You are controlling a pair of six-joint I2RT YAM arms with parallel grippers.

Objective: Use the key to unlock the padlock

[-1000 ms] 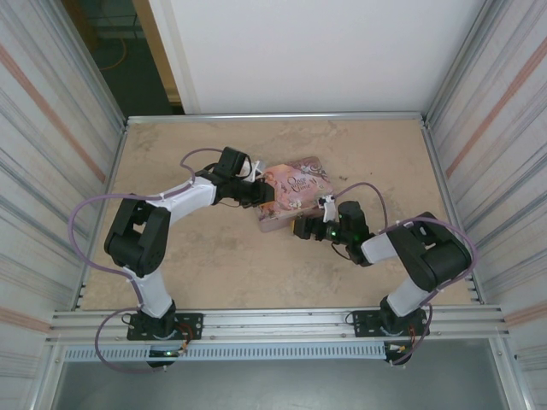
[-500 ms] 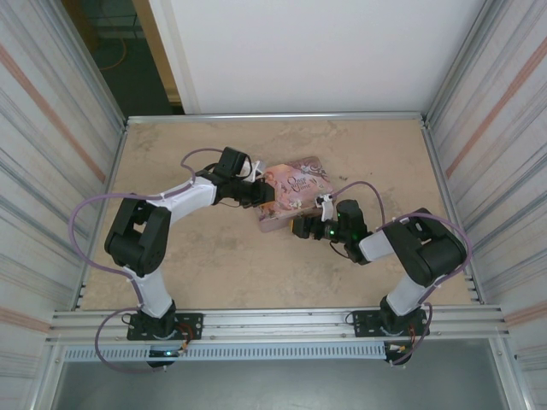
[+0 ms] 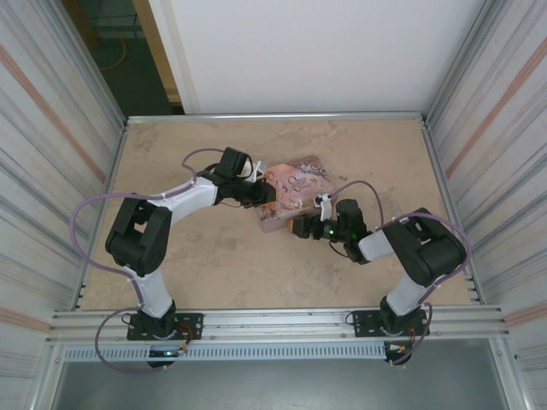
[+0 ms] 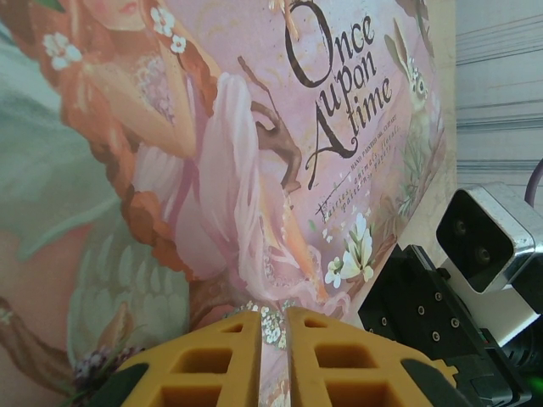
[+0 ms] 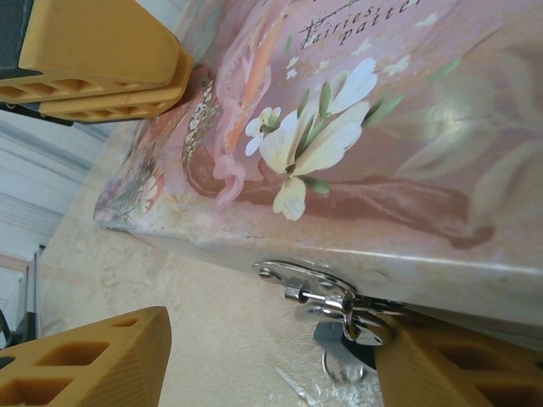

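Looks like the left gripper is nearly closed and pressed onto the pink tin from 9 o'clock. We'd guess that's to pin it on the counter. The right gripper, arm low, reaches in from 5 o'clock, spread wide and empty around the clasp, where the padlock hangs at the tin's 6 o'clock side. The key — we can't make it out.

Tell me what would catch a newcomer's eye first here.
The pink tin lettered "Once upon a time" lies mid-table. The left gripper, fingers closed, sits at one edge of it. The right gripper gapes wide by the shiny metal clasp on the tin's side wall.
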